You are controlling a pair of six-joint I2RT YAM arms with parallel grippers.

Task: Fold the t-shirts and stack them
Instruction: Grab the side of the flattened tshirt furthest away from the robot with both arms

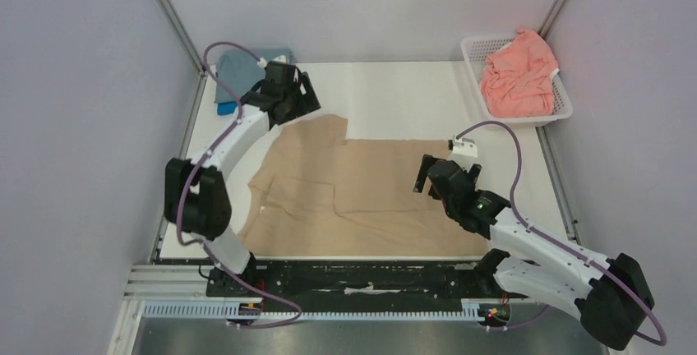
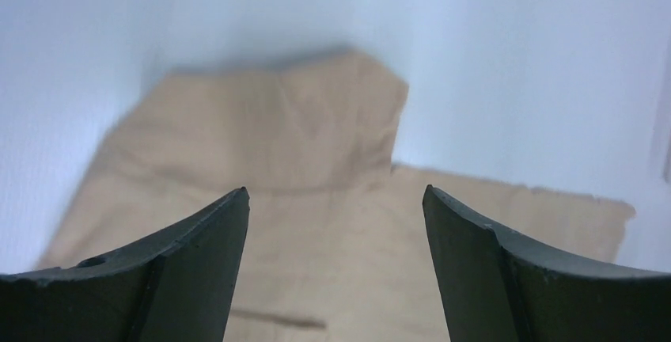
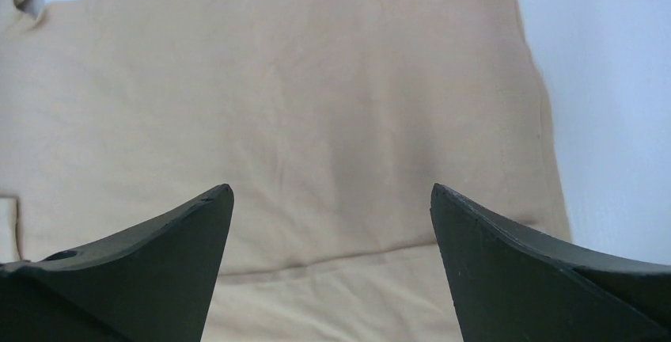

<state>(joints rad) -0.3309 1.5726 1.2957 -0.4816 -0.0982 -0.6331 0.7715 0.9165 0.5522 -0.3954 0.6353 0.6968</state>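
Note:
The tan t-shirt point(image 1: 362, 195) lies spread flat on the white table, a sleeve pointing to the back left. It covers the lower middle of the left wrist view point(image 2: 316, 168) and fills the right wrist view point(image 3: 301, 104). My left gripper point(image 1: 302, 96) hovers open and empty over the back-left sleeve. My right gripper point(image 1: 427, 176) hovers open and empty over the shirt's right part. A grey-blue t-shirt point(image 1: 246, 66) lies at the back left, with a bright blue t-shirt point(image 1: 224, 108) showing under it. A salmon-pink t-shirt point(image 1: 519, 76) sits crumpled in the white basket point(image 1: 561, 102).
The basket stands at the table's back right corner. Grey walls with metal posts close the left, back and right sides. A black rail point(image 1: 370, 277) runs along the near edge by the arm bases.

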